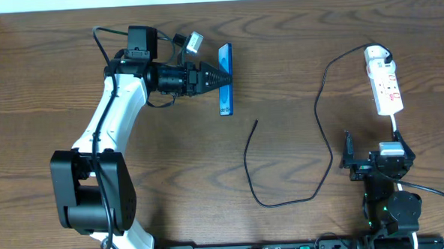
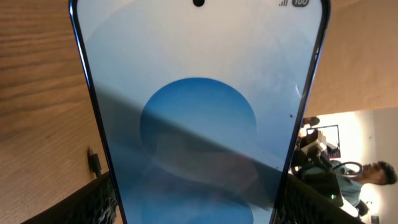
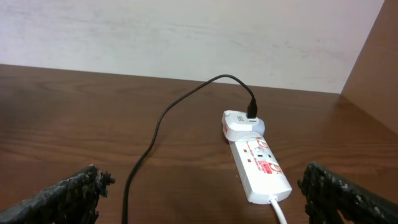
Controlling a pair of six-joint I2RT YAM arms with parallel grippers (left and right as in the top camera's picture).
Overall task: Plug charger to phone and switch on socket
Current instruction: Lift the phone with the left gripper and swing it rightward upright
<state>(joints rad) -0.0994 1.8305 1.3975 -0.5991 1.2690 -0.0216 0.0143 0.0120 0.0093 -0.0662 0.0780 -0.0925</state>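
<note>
Standing on its long edge, the phone [image 1: 227, 102] shows "100" in a screen corner and is clamped in the left gripper [image 1: 218, 78]. The charger [image 1: 316, 104] tip lies loose on the table [image 1: 171, 157] nearby. Its plug's in the socket [image 1: 386, 89], red print unreadable. The right gripper [image 1: 373, 144] gapes, holding nothing.

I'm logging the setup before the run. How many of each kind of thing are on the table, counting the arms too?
Phone: 1
Charger cable, with its white plug: 1
Power strip: 1
Robot arms: 2
Total: 5
</note>
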